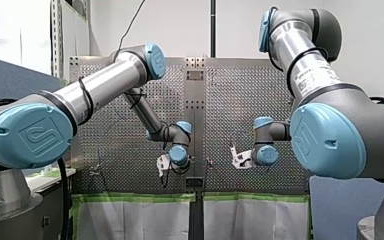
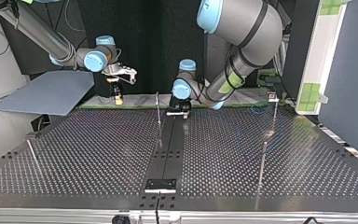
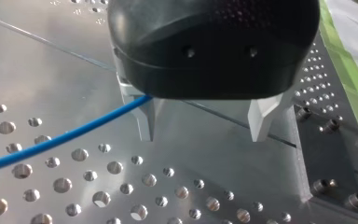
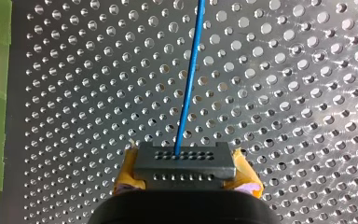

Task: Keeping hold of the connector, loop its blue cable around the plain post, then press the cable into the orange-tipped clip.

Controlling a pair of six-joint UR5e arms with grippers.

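Between the yellow pads (image 4: 244,177) of the right arm's pincer (image 4: 186,173) the connector (image 4: 184,161) is clamped squarely. Its blue cable (image 4: 189,84) is led straight ahead over the perforated worktop (image 4: 307,93).

No loop is seen in the cable, so the wrap around the plain post is judged not yet made. For that step the clamp should not be slackened. The cable is best carried low and lightly taut, so that it is drawn against the post and not lifted over its tip. A thin upright rod (image 2: 158,109) near the worktop's middle in the top view may be that post. The orange-tipped clip cannot be made out with certainty.

The left arm's pincer (image 3: 204,137) is released, its white fingers (image 3: 261,116) held apart just above the worktop. The cable is met at the base of one finger. Whether it passes between the two cannot be told, and this should be settled before any pressing is tried.

On the blue joint caps (image 1: 32,135) an embossed emblem is seen. A label (image 1: 314,80) on the right arm carries lettering too small to be read.
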